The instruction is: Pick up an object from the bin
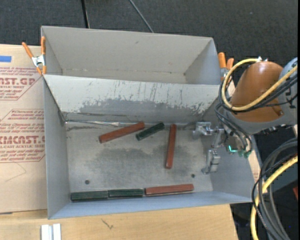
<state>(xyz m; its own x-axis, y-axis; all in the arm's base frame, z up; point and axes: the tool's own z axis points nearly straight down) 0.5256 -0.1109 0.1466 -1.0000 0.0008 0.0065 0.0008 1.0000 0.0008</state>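
Note:
My gripper [208, 148] stands at the bin's right side, just inside the right wall, open, and I see nothing between its fingers. Nearest to it, to its left, a red-brown stick [170, 145] lies lengthwise front to back on the floor, apart from the fingers. Further left lie a short dark green stick [150, 131] and a slanted red-brown stick [121, 132], both near the back wall.
Along the front wall lie a red-brown stick [169, 189] and two dark green sticks [126, 193] [90, 196], end to end. The arm's orange cover and yellow cables hang over the bin's right rim.

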